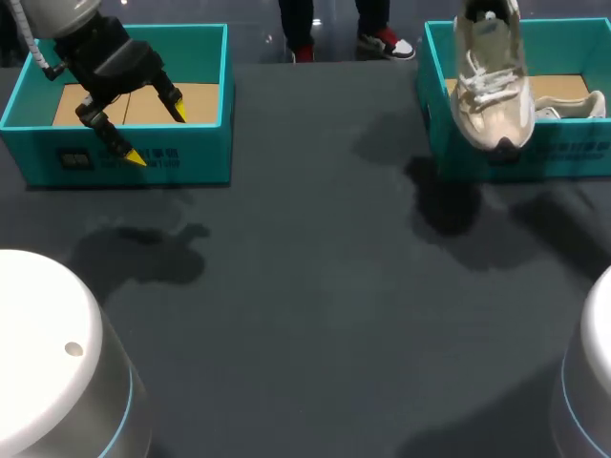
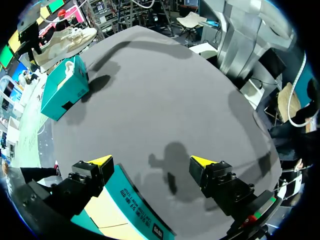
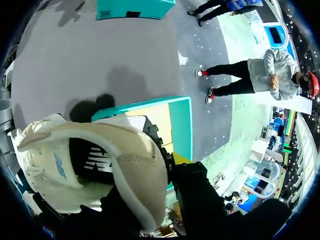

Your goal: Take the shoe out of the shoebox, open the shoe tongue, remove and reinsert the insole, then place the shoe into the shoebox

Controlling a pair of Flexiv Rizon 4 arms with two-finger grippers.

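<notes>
The shoe (image 1: pixel 492 91) hangs toe-down from the right gripper (image 3: pixel 166 147), which is pinching its padded heel collar. Its long axis is nearly vertical and its laces face the robot. It is a cream mesh-and-leather trainer with a thick, rounded sole.

Below both grippers lies the table (image 1: pixel 315 315), dark grey and matte. Under the right gripper sits the right shoebox (image 1: pixel 573 153), teal card with straight walls and a tan floor. A second pale shoe (image 1: pixel 573 105) lies on its side in it. The hanging shoe's toe is level with this box's near wall.

Under the left gripper (image 1: pixel 158 135) sits the left shoebox (image 1: pixel 196 153), also teal with a tan floor. This gripper's fingers are spread wide, astride the box's near wall.
</notes>
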